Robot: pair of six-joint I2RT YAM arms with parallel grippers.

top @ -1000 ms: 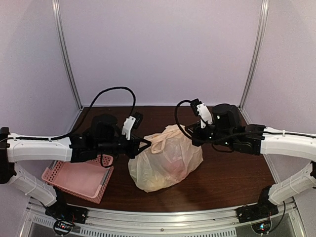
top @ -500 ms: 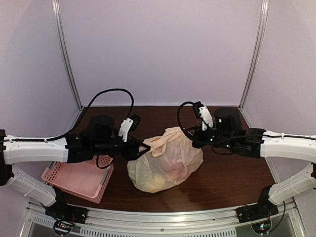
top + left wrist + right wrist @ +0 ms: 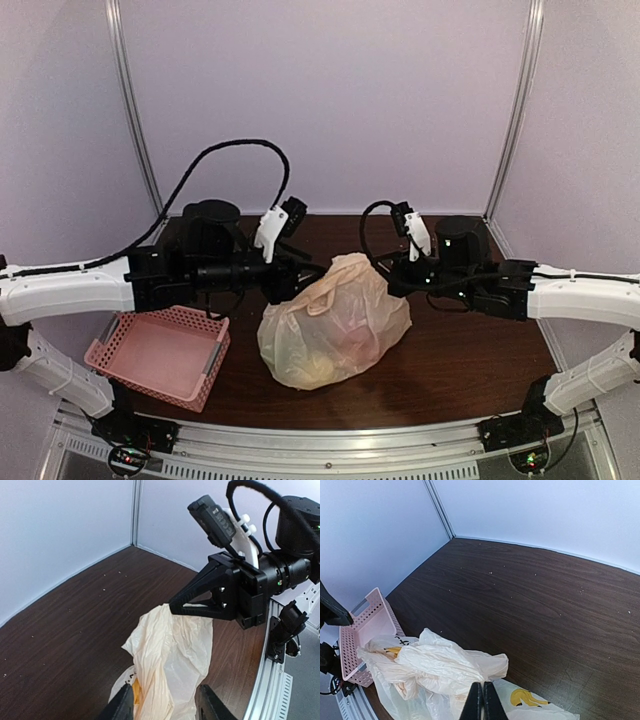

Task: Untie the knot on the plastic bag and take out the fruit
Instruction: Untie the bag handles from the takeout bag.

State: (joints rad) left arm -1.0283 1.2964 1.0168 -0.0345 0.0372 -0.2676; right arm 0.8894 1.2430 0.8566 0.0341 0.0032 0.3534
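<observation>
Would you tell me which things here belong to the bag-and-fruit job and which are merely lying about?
Job: plastic bag, its knot, fruit showing faintly through it, left gripper, right gripper.
Lying about: pink basket, table.

White-shelled arms [image 3: 60,296] with black joint housings [image 3: 462,240], looping black cables [image 3: 240,147], black triangular pincer fingers [image 3: 200,596]

The fruit [image 3: 338,348] reads only as dim red and yellow patches through the plastic bag [image 3: 375,310], whose lower body, like the bases of the left gripper [image 3: 165,687] and right gripper [image 3: 481,685] fingers, is cut off by the wrist views' bottom edges; the pink basket [image 3: 367,630] is partly covered by the left gripper.
</observation>
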